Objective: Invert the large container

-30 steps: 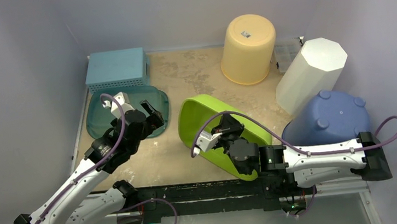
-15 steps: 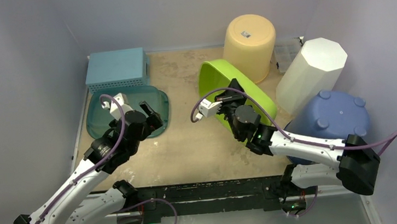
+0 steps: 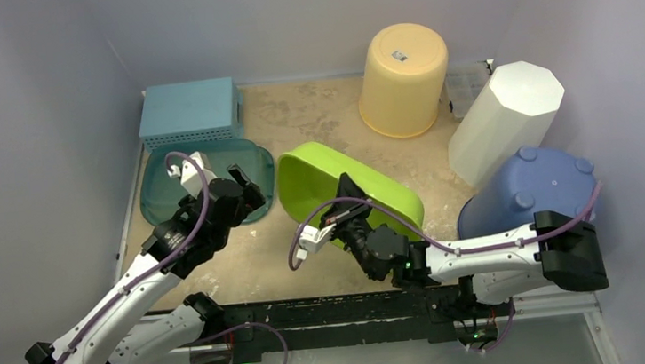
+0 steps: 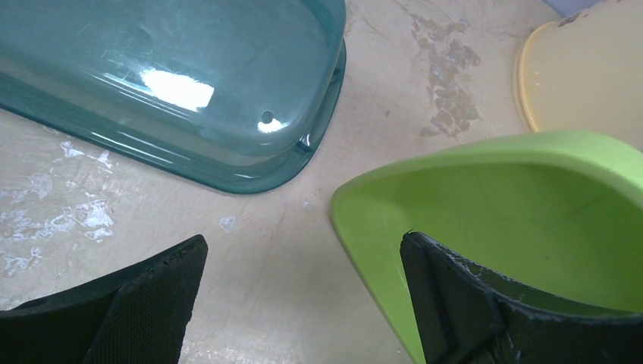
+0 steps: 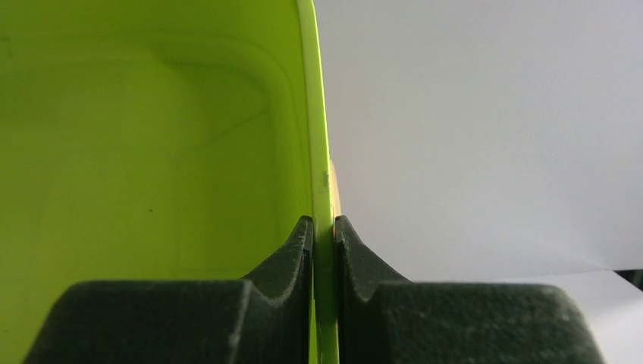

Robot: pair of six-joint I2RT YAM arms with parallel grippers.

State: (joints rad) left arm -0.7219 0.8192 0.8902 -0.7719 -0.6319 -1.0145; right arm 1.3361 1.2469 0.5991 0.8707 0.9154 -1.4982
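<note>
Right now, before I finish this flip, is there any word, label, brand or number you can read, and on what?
Nothing is legible in any view.
One sticker on the yellow bucket, on its upturned base: print too small to read.
No markings seen on the green container, teal tub, blue basket, white bin or purple bucket.

I count two robot arms, a left arm (image 3: 125, 299) and a right arm (image 3: 495, 254), with one tool apiece: the left tool (image 4: 303, 243) and the right tool (image 5: 322, 227). The one worktop (image 3: 295, 122) carries six containers, one of each sort: one lime-green container (image 3: 319, 178), one yellow bucket (image 3: 404, 76), one white eight-sided bin (image 3: 505, 120), one dark blue tub (image 3: 534, 188), one see-through teal tub (image 3: 250, 164) and one pale blue crate (image 3: 189, 110). There may be a seventh, a clear box (image 3: 463, 88) behind the white bin, though it is too hidden to be sure.
</note>
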